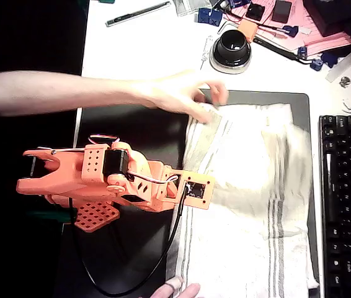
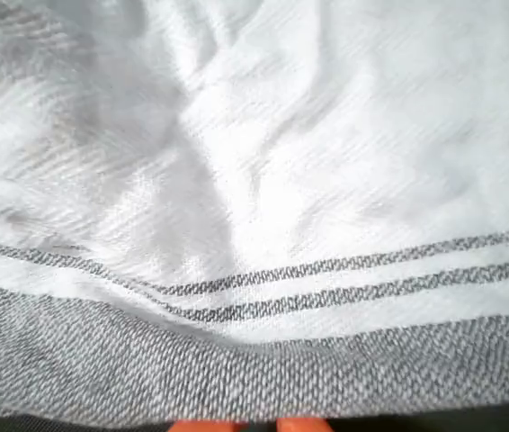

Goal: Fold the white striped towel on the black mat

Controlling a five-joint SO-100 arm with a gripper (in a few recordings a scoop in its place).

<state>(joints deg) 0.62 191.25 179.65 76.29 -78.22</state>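
Note:
The white striped towel (image 1: 250, 205) lies spread over the right part of the black mat (image 1: 138, 130), rumpled and blurred in its upper half. A person's hand (image 1: 188, 96) reaches in from the left and touches the towel's top left corner. Fingers of another hand (image 1: 175, 288) rest at its bottom left corner. My orange gripper (image 1: 195, 190) hangs over the towel's left edge, its fingers hidden under the wrist camera mount. In the wrist view the towel (image 2: 263, 180) shows its grey stripes, and two orange fingertips (image 2: 202, 427) peek in at the bottom edge with a small gap between them.
A black keyboard (image 1: 349, 205) lies right of the mat. Behind the mat stand a round black device (image 1: 232, 49), a pen (image 1: 137, 13) and cluttered small parts. The person's forearm (image 1: 57, 93) crosses above my arm.

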